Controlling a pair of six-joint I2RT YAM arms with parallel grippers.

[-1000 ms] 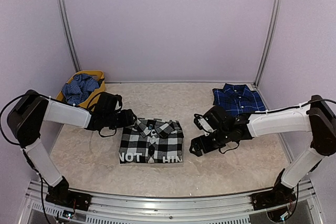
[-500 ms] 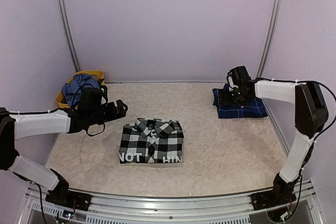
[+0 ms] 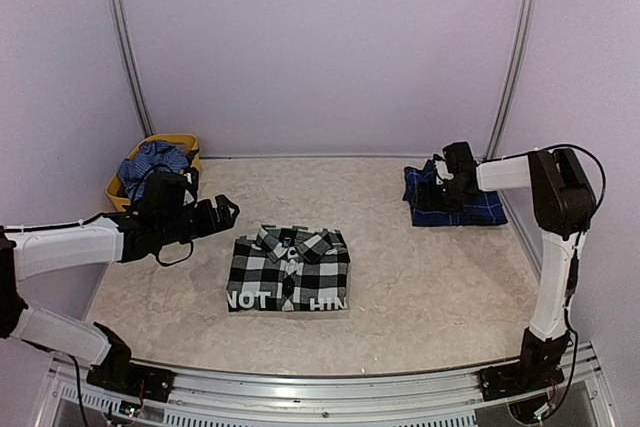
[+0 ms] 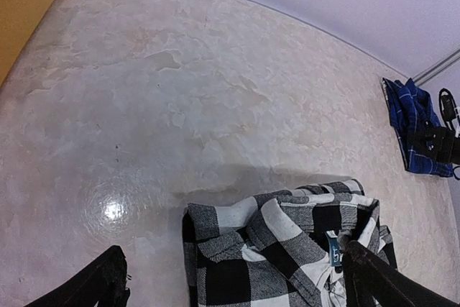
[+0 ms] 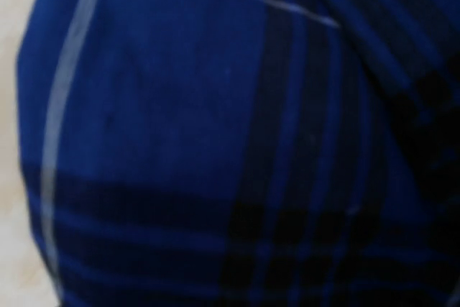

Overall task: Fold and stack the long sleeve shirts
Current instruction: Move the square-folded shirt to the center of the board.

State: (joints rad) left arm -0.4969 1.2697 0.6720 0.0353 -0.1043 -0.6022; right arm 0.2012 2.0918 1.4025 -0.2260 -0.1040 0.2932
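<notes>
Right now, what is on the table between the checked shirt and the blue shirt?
Nothing. The top view shows only bare table between the checked shirt and blue shirt.

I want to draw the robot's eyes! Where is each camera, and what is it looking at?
Top external: high behind the arms, looking down at the table; both arms, the left gripper and the right gripper show.
Left wrist: on the left arm, looking across the checked shirt; its two dark fingers show.
Right wrist: right up against the navy plaid shirt; no fingers show.
Shared: top and left wrist views both show both shirts.
</notes>
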